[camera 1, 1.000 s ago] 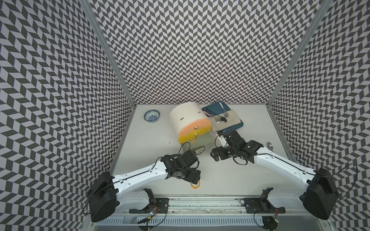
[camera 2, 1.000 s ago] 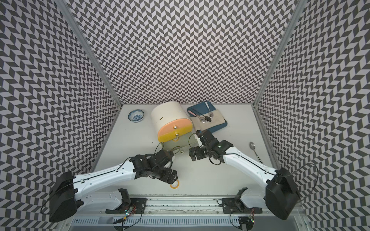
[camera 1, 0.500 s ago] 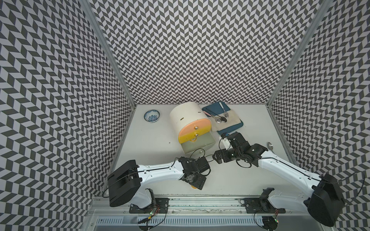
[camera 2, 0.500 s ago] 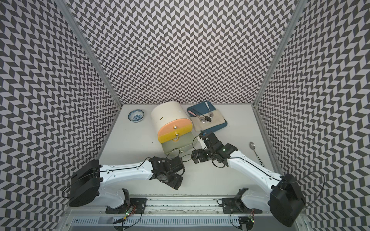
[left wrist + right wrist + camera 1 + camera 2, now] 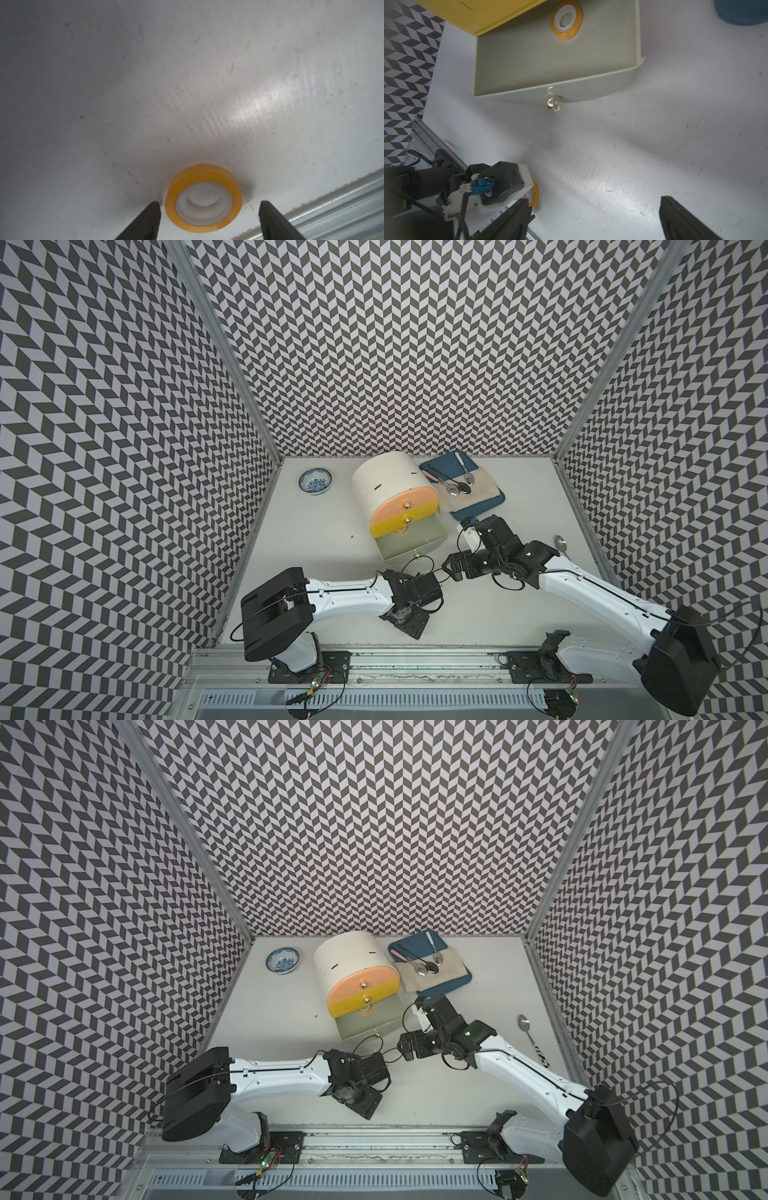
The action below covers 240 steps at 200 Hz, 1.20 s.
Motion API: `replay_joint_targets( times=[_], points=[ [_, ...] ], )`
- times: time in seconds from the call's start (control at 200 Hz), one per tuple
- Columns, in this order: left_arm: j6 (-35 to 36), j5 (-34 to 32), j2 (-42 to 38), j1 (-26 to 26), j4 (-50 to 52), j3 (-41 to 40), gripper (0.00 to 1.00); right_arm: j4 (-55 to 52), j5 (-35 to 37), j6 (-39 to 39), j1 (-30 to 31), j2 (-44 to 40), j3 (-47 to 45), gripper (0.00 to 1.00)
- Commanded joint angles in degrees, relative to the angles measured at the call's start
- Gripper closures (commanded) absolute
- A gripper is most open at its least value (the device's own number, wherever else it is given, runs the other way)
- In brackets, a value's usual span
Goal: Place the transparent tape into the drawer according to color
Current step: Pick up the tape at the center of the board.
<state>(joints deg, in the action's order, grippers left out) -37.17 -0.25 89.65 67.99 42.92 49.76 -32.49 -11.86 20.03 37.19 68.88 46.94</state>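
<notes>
The left hand (image 5: 208,202) is spread astride a yellow tape ring (image 5: 204,204) lying flat on the desk (image 5: 187,83) by its near edge. The right hand (image 5: 594,199) hangs spread wide near the open drawer (image 5: 529,62), which holds a second yellow ring (image 5: 566,19).

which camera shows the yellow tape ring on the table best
Left wrist: the whole yellow tape ring lies between the left gripper's open fingers. Right wrist: only its edge; top views hide it under that gripper.
</notes>
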Motion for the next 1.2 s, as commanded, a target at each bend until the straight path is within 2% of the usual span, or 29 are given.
replay_joint_targets(
  times=[0.0,0.396,0.561,0.961,1.197],
  points=[
    [0.0,-0.8,0.8,0.7,-0.3,1.7,0.22,2.7,-0.6,0.6,-0.5,-1.5,-0.6,0.0],
    [0.0,-0.6,3.1,1.7,-1.0,2.2,0.26,3.3,-1.3,0.9,-1.0,-1.9,-1.4,0.0],
    [-0.1,-0.8,3.7,2.1,-0.2,2.0,0.31,3.7,-1.9,1.1,-1.1,-2.0,-1.9,0.0],
    [-0.4,-1.7,3.5,2.3,0.5,2.1,0.55,4.5,-2.7,1.4,-1.5,-2.2,-2.6,0.0],
    [-1.2,-4.9,0.8,1.9,3.1,4.3,0.6,4.6,-2.8,1.4,-1.8,-2.5,-2.9,0.0]
  ],
)
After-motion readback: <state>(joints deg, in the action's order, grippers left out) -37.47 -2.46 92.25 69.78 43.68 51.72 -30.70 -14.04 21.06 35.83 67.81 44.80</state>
